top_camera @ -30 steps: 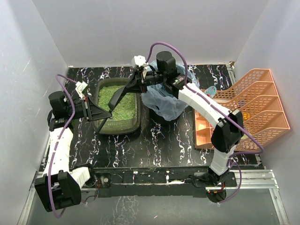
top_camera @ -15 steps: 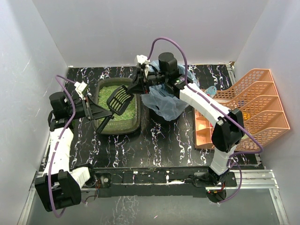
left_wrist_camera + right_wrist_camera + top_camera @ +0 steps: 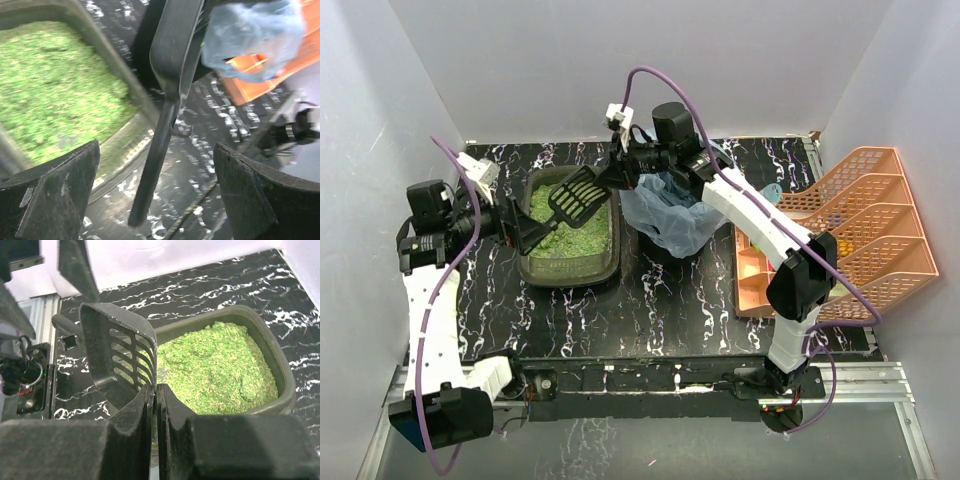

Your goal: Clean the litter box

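top: left gripper [image 3: 530, 232] now spread wide, scoop [image 3: 578, 198] handle let go; scoop lifted, pinched by right gripper [image 3: 612, 177], litter box [image 3: 570, 273] beneath. left wrist: handle seen loose between fingers [image 3: 55, 195]. right wrist: scoop rim clamped, litter box ahead.

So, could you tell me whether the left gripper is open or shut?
Open: in the left wrist view the left gripper has its fingers wide apart, and the scoop handle between them touches neither.
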Robot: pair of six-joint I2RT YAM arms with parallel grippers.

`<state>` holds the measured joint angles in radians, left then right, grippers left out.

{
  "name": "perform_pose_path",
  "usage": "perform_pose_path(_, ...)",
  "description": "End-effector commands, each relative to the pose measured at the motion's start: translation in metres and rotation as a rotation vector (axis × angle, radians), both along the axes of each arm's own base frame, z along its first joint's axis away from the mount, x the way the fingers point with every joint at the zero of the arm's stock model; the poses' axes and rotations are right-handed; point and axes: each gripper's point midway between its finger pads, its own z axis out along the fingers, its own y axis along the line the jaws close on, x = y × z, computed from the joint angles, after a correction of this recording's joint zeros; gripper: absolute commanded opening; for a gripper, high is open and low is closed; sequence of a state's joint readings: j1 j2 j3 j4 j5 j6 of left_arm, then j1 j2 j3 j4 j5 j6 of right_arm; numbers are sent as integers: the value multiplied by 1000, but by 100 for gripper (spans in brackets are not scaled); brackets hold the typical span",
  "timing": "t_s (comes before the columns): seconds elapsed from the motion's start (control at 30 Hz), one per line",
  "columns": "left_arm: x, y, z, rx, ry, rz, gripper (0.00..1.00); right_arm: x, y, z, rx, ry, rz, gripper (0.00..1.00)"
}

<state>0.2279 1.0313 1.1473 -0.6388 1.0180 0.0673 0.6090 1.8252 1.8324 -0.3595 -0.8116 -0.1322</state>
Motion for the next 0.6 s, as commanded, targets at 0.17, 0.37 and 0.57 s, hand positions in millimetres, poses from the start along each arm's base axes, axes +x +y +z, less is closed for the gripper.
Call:
perform_pose_path(0.17, -9, 43, -8, 459, -237, 24, 94, 29, 9, -4, -29, 209, -227, 8)
perform_pose_path(0.37, -4, 56, -14, 646, -373, -59, 94, 29, 15, -12, -22, 318, -250, 8)
perform_pose_path(0.57, 5, 63, -24, 765, -455, -171, 95, 20, 23, -14, -1, 415, -213, 8)
